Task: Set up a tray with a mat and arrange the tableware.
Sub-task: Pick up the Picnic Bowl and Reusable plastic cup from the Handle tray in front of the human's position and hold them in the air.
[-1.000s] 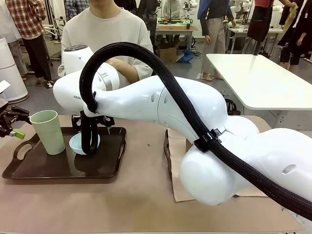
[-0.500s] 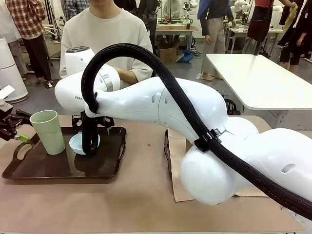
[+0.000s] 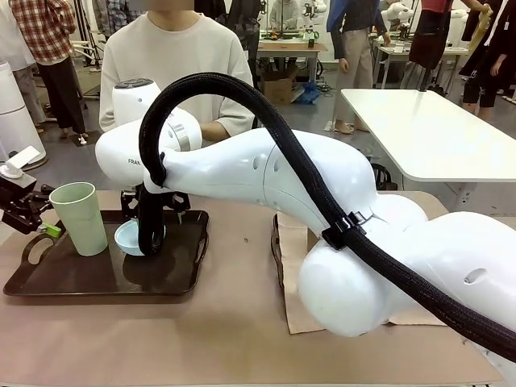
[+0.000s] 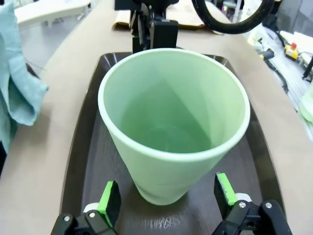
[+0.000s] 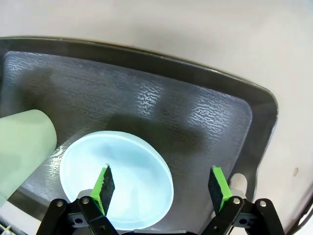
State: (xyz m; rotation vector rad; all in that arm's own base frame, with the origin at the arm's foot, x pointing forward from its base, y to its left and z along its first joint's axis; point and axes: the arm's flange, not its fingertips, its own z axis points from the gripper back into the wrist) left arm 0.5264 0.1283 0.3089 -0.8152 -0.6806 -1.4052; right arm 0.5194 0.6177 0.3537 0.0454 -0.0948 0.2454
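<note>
A tall pale green tumbler [image 3: 78,218] [image 4: 173,122] without a handle is seen upright at the left end of a dark brown tray [image 3: 97,278] [image 4: 84,147] [image 5: 195,107]. It is wider at the rim than at the base, smooth and matte, and its inside is seen bare in the left wrist view. Near it, to its right on the same tray, a small round light blue bowl [image 3: 123,235] [image 5: 117,178] is set right side up, with nothing held in its shallow hollow. Whether tumbler and bowl touch cannot be told.

The tray is rectangular with rounded corners, a raised rim, a cut-out grip at each short end and a rippled floor. It is laid on the tan-covered worktop [image 3: 226,330], toward the robot's left.

The left gripper [image 3: 47,211] [image 4: 166,191] is held low at the tumbler's left side, its fingers spread to either side of the tumbler's lower part, with a gap seen on both sides. The right gripper [image 5: 161,182] is hung over the bowl with its fingers spread: one green pad is seen above the bowl's hollow, the other beyond the rim, above the tray floor. Nothing is pinched by either.

The right arm is stretched across the front view, with a thick black hose [image 3: 242,101] looped over it. A person [image 3: 173,60] in a pale sweater is placed at the far side.
</note>
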